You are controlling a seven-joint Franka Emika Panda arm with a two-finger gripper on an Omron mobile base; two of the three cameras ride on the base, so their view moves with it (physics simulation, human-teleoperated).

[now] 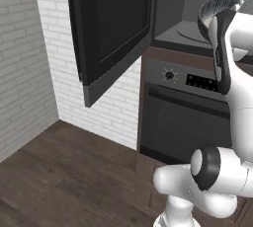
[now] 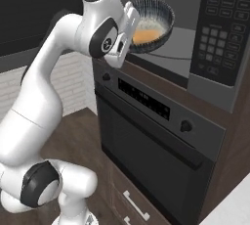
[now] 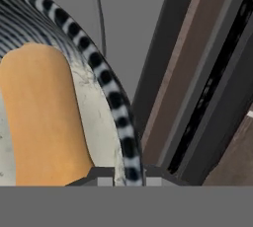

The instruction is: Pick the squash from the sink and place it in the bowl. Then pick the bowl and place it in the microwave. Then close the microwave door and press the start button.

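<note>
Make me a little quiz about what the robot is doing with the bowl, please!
1. True or false: the squash lies inside the bowl.
2. Is the microwave door open or shut?
3. What does the gripper hold? A) the bowl's rim B) the oven knob C) nothing

Key
1. True.
2. Open; it swings out to the left.
3. A. Its fingers pinch the rim, and the bowl hangs tilted at the microwave opening, above the oven.
</note>
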